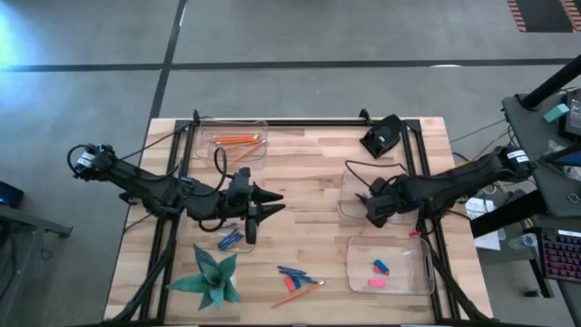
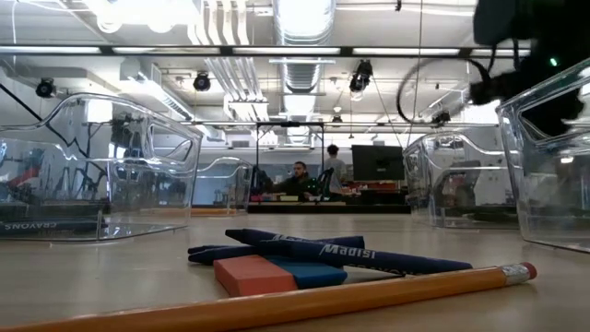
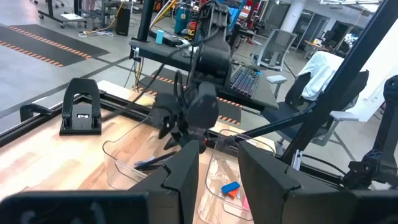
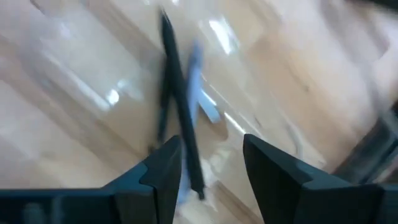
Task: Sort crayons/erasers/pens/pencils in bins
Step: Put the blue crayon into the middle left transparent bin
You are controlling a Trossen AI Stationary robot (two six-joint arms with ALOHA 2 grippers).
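Observation:
My right gripper hangs open, pointing down, over a clear bin at the table's right. A dark pen lies on that bin's floor below the open fingers, apart from them. My left gripper is held level above the table's middle, open, with nothing between its fingers. Loose blue crayons, an eraser and an orange pencil lie on the wood near the front edge.
A bin with orange pencils stands far left. A bin with blue crayons sits under the left arm. A bin with erasers is near right. A green leafy plant lies near left. A black device sits at the far edge.

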